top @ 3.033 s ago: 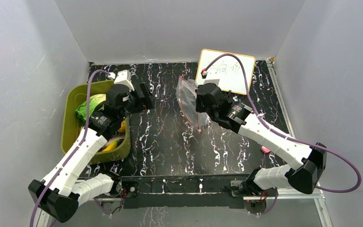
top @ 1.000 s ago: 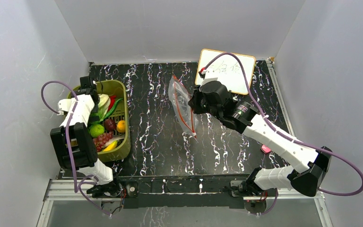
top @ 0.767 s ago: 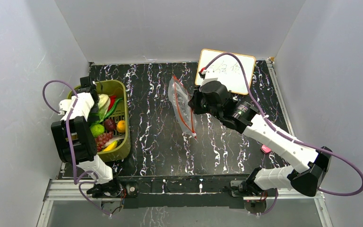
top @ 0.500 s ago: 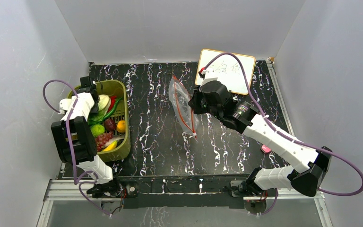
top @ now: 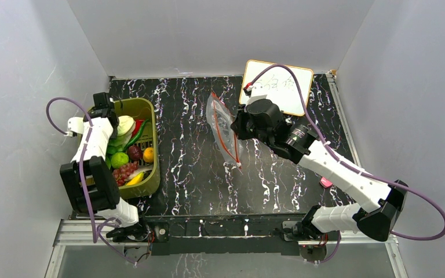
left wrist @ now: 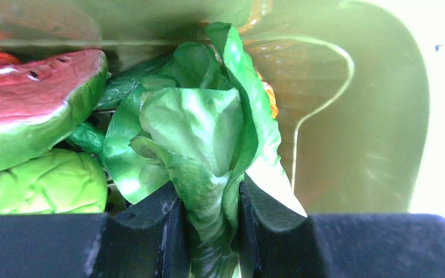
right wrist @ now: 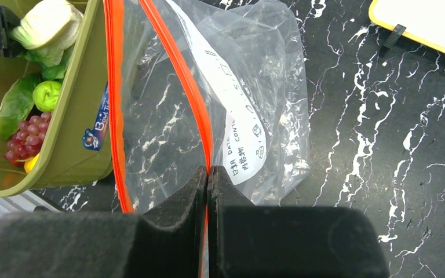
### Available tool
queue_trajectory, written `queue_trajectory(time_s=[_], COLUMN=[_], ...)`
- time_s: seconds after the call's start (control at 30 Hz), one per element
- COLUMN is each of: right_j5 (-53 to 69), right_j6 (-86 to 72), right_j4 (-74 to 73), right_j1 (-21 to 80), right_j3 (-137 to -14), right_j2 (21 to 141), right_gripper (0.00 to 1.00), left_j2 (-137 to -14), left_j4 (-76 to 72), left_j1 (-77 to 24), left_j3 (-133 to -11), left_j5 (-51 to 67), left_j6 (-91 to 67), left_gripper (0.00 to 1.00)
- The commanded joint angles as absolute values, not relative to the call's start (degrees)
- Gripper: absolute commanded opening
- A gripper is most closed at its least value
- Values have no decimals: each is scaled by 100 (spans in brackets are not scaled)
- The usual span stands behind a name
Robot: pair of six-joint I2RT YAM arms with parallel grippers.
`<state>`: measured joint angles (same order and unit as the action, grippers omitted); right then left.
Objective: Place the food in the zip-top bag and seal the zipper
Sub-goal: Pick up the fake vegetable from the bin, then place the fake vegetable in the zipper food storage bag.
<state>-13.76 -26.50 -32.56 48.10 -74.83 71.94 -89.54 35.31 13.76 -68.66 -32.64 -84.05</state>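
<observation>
Down in the olive basket [top: 152, 172], the left gripper [left wrist: 208, 204] has its fingers clamped on a pale green cabbage leaf [left wrist: 200, 130], a watermelon slice [left wrist: 35, 104] just left of them. The right gripper [right wrist: 207, 175] pinches the red-orange zipper [right wrist: 181, 65]; the clear bag [right wrist: 266, 75] spreads open beyond its fingertips

The clear, crinkly zip-top bag [right wrist: 261, 81] stands on edge, pinched at its red-orange zipper [right wrist: 182, 81] by the right hand [right wrist: 207, 174], with its mouth gaping open. The food lies in the olive basket [right wrist: 87, 104]: purple grapes [right wrist: 26, 145], a watermelon slice [left wrist: 35, 98], and what looks like a lime [left wrist: 49, 185]. The left hand [left wrist: 208, 226] clamps a leafy green cabbage [left wrist: 203, 133].
</observation>
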Motion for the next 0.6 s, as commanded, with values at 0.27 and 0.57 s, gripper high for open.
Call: queue_trajectory(time_s=[0.27, 0.57], right_j5=[-1369, -1410], right_j6=[-2577, -2924], right_j4=[-2684, -2647], right_j1=[4808, 4808], right_j3=[-7445, -7435], right_j2=[7013, 7327], right_gripper=[0, 0], left_j2=[-7110, -6431], left_j4=[2666, 2283], left_j1=[1406, 1397], left_j3=[-6274, -6174], left_j5=[-3183, -2013], left_j6=[-6173, -4917], left_gripper=[14, 11])
